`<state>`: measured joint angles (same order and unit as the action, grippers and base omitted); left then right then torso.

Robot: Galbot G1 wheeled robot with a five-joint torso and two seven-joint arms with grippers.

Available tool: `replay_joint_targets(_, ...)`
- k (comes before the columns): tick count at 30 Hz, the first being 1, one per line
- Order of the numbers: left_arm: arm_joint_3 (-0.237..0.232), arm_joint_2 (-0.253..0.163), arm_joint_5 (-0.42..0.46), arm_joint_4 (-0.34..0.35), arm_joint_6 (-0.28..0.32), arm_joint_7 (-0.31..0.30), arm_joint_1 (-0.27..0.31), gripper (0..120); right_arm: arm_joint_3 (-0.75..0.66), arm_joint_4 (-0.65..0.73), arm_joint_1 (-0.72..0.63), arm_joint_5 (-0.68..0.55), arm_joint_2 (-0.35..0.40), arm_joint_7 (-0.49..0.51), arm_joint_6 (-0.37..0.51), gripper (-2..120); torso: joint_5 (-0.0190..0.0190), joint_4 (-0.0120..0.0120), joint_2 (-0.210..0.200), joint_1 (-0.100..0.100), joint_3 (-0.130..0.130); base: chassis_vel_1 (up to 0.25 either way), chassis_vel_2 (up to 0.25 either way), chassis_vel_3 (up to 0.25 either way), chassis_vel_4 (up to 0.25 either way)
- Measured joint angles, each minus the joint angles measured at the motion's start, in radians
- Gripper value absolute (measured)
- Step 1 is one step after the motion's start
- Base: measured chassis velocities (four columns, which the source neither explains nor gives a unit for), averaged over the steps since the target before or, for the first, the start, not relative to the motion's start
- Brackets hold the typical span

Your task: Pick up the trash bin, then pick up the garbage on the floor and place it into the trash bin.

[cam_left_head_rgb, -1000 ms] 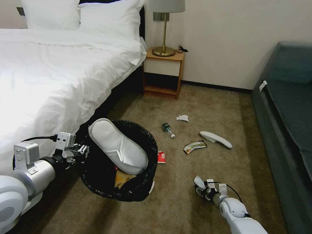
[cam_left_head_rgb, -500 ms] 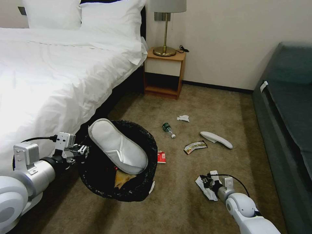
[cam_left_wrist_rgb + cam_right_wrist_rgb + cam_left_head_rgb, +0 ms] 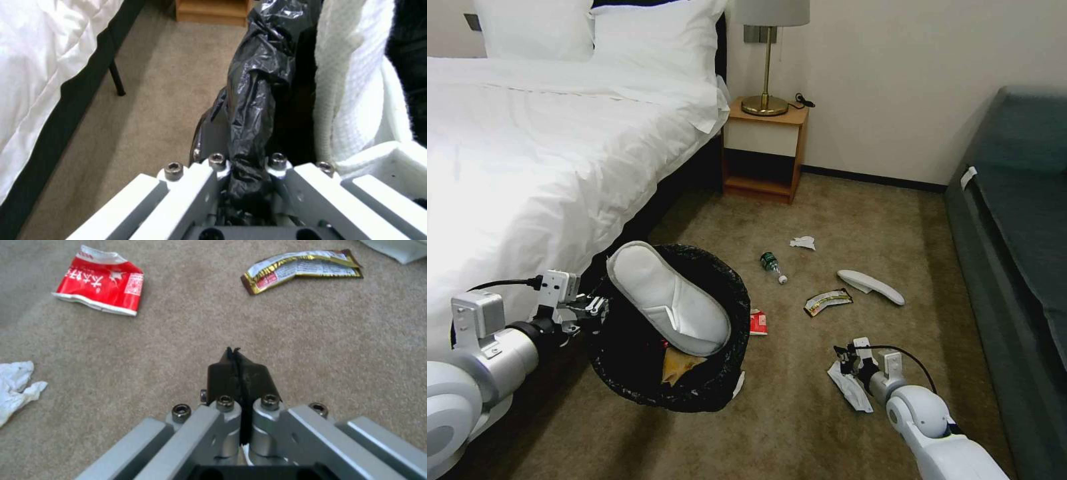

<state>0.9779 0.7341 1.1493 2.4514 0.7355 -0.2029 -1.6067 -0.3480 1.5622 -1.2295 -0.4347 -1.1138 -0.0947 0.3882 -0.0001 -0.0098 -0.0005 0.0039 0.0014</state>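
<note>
My left gripper [image 3: 594, 308] [image 3: 247, 160] is shut on the black-bagged rim of the trash bin [image 3: 740, 293] [image 3: 253, 83] and holds it off the carpet beside the bed. A white slipper [image 3: 667, 300] [image 3: 351, 83] and tan paper [image 3: 679, 367] lie inside. Low over the carpet to the right, my right gripper [image 3: 842, 353] [image 3: 233, 355] is shut and empty, above a crumpled white tissue [image 3: 850, 392] that lies beneath it. Garbage lies on the floor: a red wrapper [image 3: 758, 323] [image 3: 102, 283], a yellow-silver wrapper [image 3: 827, 301] [image 3: 302, 268], a green bottle [image 3: 771, 263], a second slipper [image 3: 870, 285], and tissues [image 3: 802, 243] [image 3: 13, 386].
The white bed [image 3: 527, 153] fills the left side. A wooden nightstand [image 3: 765, 150] with a brass lamp [image 3: 766, 60] stands at the far wall. A dark sofa [image 3: 1014, 220] runs along the right. Open carpet lies between bin and right gripper.
My right gripper has risen and shut, and the white tissue now lies on the carpet below it. The left arm and the bin have stayed put.
</note>
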Motion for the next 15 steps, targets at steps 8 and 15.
replay_joint_targets(8,-0.002,0.003,-0.002,-0.007,0.0,0.004,0.002,1,0.001,-0.036,0.006,0.018,0.002,0.007,0.006,0,0.0002,0.0,0.0,0.0,0.0,0.0,0.0,0.0,0.0)
replay_joint_targets(15,-0.005,0.006,-0.008,-0.015,0.0,0.014,0.008,1,0.006,-0.077,0.015,0.03,0.023,-0.016,0.014,23,0.0001,-0.0001,0.0,0.0,0.0,0.0,0.0,0.0,0.0)
